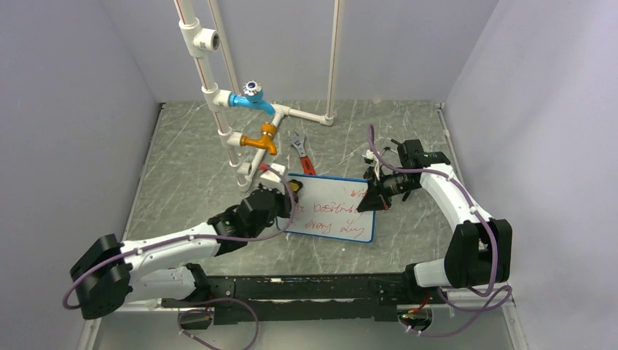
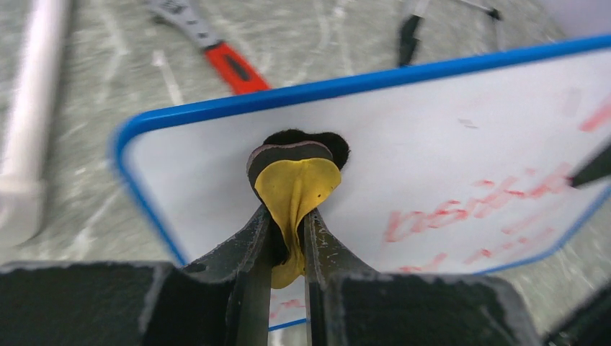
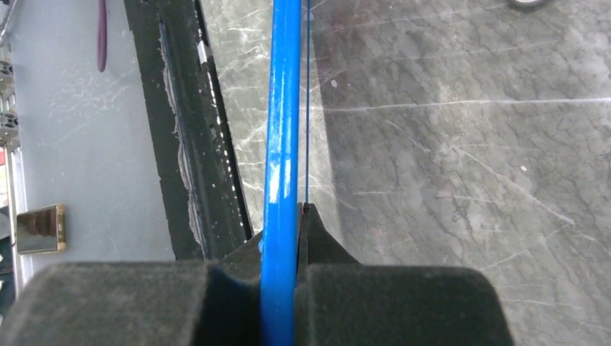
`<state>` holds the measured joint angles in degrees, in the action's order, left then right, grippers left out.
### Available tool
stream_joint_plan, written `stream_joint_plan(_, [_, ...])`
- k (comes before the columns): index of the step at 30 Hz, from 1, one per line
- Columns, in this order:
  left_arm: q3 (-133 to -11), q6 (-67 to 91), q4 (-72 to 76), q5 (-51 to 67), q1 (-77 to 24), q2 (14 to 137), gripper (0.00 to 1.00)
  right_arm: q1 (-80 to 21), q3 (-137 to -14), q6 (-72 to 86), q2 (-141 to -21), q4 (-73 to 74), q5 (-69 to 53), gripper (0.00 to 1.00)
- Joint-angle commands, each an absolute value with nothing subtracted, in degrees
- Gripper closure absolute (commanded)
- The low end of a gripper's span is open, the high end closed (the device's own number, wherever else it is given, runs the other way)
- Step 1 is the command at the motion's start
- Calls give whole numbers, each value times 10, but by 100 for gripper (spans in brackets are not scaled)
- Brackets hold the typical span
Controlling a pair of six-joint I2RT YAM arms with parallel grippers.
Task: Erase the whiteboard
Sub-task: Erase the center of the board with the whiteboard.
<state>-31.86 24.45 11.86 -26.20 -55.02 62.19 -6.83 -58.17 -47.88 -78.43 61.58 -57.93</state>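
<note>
Left jaws hold yellow pad point(image 2: 295, 189) on whiteboard point(image 2: 447, 137); right jaws clamp edge.

I logged a grey marbled table point(image 1: 408, 138): red-handled wrench point(image 1: 303, 154) lay flat on it, beside white pipework point(image 1: 205, 73) standing there.

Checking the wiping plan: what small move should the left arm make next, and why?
Probably slide the left gripper and its yellow eraser across the whiteboard toward the red writing: those lines are unerased, and the right gripper is shut on the blue frame, likely steadying it.
</note>
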Motion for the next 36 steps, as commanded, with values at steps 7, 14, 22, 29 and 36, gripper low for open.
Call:
stream_joint_plan(7, [-407,219,267,-88,-613,764,100,-79,-581,-513,-784,634,-568,100])
stream_joint_plan(14, [-407,214,224,-99,-632,767,100,-79,-580,-510,-782,631,-567,100])
stream_joint_plan(22, [-363,202,192,-153,-638,709,100,-79,-580,-510,-783,629,-567,100])
stream_joint_plan(29, [-412,241,93,-310,-600,708,100,-79,-579,-510,-782,630,-568,100])
stream_joint_plan(36, [-428,210,147,-210,-583,719,100,-79,-580,-512,-782,633,-570,100])
